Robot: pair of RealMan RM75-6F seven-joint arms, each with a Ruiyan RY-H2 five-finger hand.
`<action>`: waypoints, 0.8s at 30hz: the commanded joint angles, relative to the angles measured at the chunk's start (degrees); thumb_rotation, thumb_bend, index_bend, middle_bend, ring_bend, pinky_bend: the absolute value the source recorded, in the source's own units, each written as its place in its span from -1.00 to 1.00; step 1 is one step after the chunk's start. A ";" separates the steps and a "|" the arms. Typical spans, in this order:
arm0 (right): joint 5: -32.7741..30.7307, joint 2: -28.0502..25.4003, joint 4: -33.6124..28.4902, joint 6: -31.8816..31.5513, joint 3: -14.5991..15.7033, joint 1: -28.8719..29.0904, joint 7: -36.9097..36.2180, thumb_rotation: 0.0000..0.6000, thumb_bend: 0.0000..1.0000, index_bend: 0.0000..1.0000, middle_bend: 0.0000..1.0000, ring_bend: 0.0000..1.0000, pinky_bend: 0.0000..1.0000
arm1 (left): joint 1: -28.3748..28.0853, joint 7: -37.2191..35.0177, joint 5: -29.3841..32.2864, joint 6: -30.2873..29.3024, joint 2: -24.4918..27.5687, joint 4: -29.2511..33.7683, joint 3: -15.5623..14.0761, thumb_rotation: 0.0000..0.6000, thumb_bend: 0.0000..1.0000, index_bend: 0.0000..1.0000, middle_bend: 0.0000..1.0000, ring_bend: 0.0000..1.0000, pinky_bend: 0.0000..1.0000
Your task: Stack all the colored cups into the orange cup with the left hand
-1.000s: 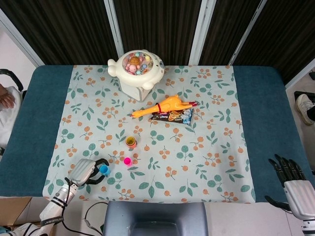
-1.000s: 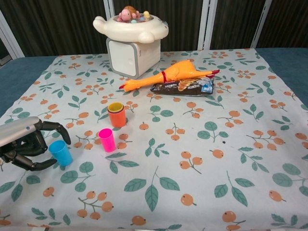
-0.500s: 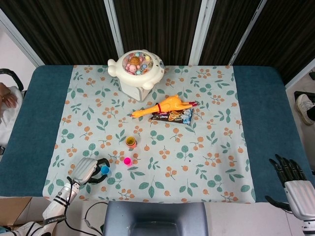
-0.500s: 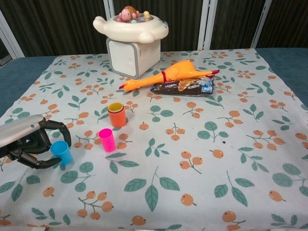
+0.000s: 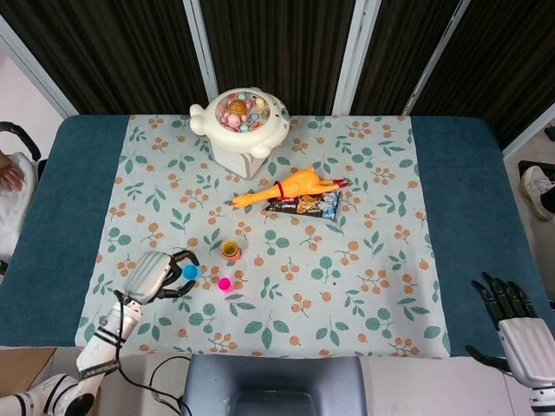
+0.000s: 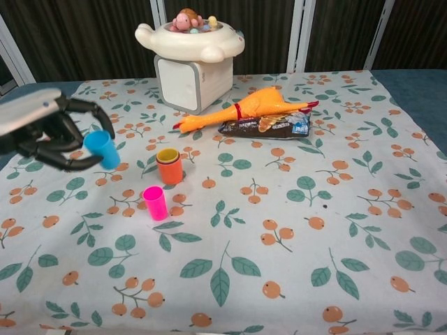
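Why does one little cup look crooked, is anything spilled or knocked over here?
Nothing is spilled or toppled. The blue cup looks crooked only because the left hand holds it tilted, lifted off the table. The pink cup and the orange cup stand upright on the cloth. The rubber chicken lies on its side beside a snack packet.

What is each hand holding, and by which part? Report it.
The left hand holds the blue cup by its side wall, lifted off the table. The right hand holds nothing.

The left hand point(image 6: 52, 132) has lifted the blue cup point(image 6: 103, 149) off the tabletop point(image 6: 293, 251) and moved toward the orange cup point(image 6: 168, 166).
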State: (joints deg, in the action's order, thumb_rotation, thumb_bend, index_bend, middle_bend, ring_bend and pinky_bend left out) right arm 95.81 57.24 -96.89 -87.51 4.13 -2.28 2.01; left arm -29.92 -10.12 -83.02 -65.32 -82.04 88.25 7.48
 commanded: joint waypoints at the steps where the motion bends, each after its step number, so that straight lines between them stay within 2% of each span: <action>1: -0.19 0.15 -0.17 0.43 -0.03 0.20 0.37 1.00 -0.57 -1.00 -1.00 -1.00 -1.00 | -3.87 2.51 5.54 2.59 -0.28 2.68 5.46 1.00 -0.33 0.08 1.00 1.00 1.00; 5: -0.87 0.10 -0.37 0.93 -0.33 0.49 0.46 1.00 -0.57 -1.00 -1.00 -1.00 -1.00 | -7.49 7.07 12.12 5.86 -3.30 1.14 8.98 1.00 -0.33 0.07 1.00 1.00 1.00; 9: -1.53 -0.05 -0.38 1.48 -0.59 0.80 0.11 1.00 -0.57 -1.00 -1.00 -1.00 -1.00 | -9.75 10.15 16.60 7.64 -6.07 -1.28 10.27 1.00 -0.33 0.07 1.00 1.00 1.00; 18: -1.75 -0.25 -0.62 1.88 -0.63 1.05 -0.06 1.00 -0.57 -1.00 -1.00 -1.00 -1.00 | -12.12 13.35 19.73 8.23 -9.80 -4.82 10.84 1.00 -0.32 0.07 1.00 1.00 1.00; 24: -1.55 -0.40 -0.64 1.60 -0.61 1.03 -0.48 1.00 -0.57 -1.00 -1.00 -1.00 -1.00 | -12.69 14.33 20.31 8.58 -11.96 -6.81 9.59 1.00 -0.31 0.07 1.00 1.00 1.00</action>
State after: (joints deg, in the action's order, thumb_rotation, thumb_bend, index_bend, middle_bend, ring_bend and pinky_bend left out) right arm 94.25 56.84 -97.53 -85.91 3.52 -1.25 1.53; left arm -42.51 4.11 -62.70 -56.72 -93.89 81.54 17.16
